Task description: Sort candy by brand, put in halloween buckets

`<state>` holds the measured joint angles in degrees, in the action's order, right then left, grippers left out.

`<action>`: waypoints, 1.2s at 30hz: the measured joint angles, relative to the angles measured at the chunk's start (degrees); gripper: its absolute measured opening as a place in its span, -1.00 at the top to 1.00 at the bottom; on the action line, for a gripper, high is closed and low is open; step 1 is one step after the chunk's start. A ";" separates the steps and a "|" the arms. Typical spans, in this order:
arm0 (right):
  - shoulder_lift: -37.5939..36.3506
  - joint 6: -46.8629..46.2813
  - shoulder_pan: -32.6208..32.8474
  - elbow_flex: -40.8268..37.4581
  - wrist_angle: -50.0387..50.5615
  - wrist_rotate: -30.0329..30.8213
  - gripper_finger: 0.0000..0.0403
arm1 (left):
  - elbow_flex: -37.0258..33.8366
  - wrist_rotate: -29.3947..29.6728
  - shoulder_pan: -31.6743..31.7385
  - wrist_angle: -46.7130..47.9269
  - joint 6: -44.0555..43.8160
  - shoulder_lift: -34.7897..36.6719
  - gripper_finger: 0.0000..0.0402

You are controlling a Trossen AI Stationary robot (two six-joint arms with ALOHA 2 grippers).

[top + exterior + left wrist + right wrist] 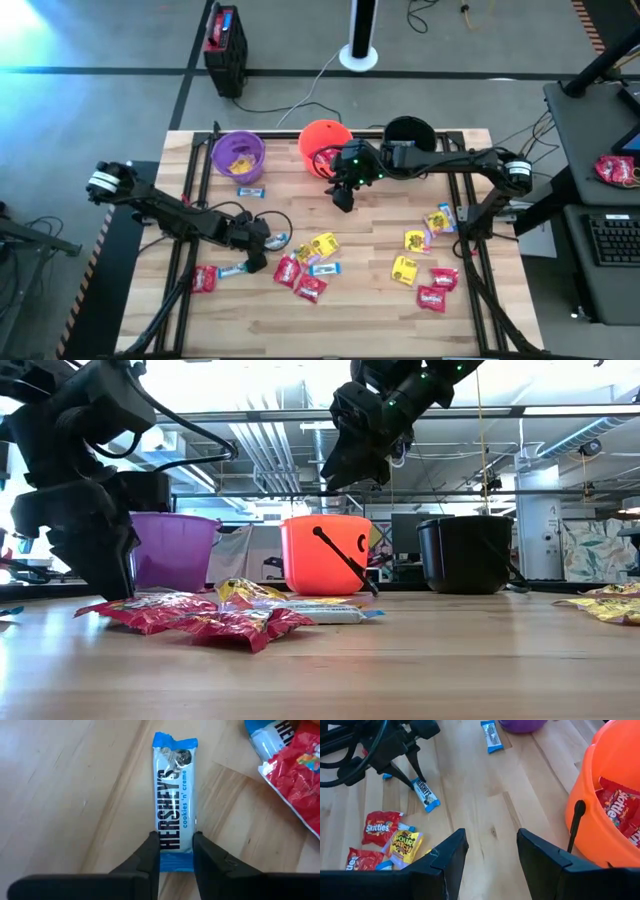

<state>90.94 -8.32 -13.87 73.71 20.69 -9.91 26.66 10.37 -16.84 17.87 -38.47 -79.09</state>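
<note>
- Pinching one end of a blue-and-white bar [174, 805] that reads "HERSHEY'S cookies 'n' creme", the left gripper [176, 851] sits low over the table [350, 315], lower left of centre in the high view, its arm reaching in from the left edge.
- Red packets [376, 827] marked "Skittles" and a yellow packet [403, 844] marked "SOUR PATCH" lie at the lower left of the right wrist view, with more candy [422, 268] scattered toward the lower right of the high view.
- The purple bucket [238, 155] stands upper left, holding yellow wrappers.
- The orange bucket [324, 145], top centre, holds red Skittles packets.
- The right gripper [491, 851] hangs above the table just beside the orange bucket, fingers spread and empty, its arm stretching in from the right.
- The black bucket [407, 132] stands right of the orange one.
</note>
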 joint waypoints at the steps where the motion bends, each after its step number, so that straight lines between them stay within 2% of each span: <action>1: 0.00 -0.02 0.00 0.00 0.00 0.00 0.17 | -0.08 0.27 0.00 -0.04 -0.03 0.22 0.67; 6: 0.04 -0.04 0.00 0.00 0.00 0.00 0.17 | -0.49 1.16 0.02 -1.76 0.46 1.59 0.67; 19: 0.04 0.22 0.00 0.00 0.00 0.94 0.17 | -0.73 2.14 0.07 -3.82 0.66 5.66 0.99; 30: 0.04 -0.95 -0.02 0.00 0.00 0.93 0.17 | 1.50 2.46 0.07 -4.31 3.22 5.92 1.00; 36: 0.04 -7.51 0.21 -1.42 -0.27 -6.64 0.24 | 2.83 0.54 0.04 -3.69 5.64 8.00 1.00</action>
<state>90.98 -15.83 -13.66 72.29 20.42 -16.55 29.50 10.90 -16.80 14.17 -32.83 -71.09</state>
